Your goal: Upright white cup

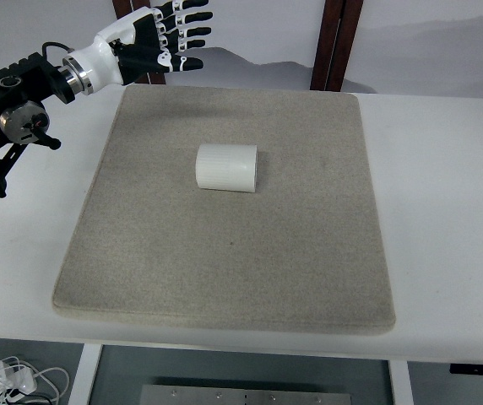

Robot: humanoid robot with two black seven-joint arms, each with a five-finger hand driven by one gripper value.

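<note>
The left hand (159, 40), fingers spread and empty, hovers over the mat's (225, 253) far-left corner, well apart from the white cup (226, 167) lying on its side.

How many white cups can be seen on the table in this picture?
1. The white cup lies on its side on the grey mat, a little behind the mat's middle. Nothing on the table could hide another cup.
</note>
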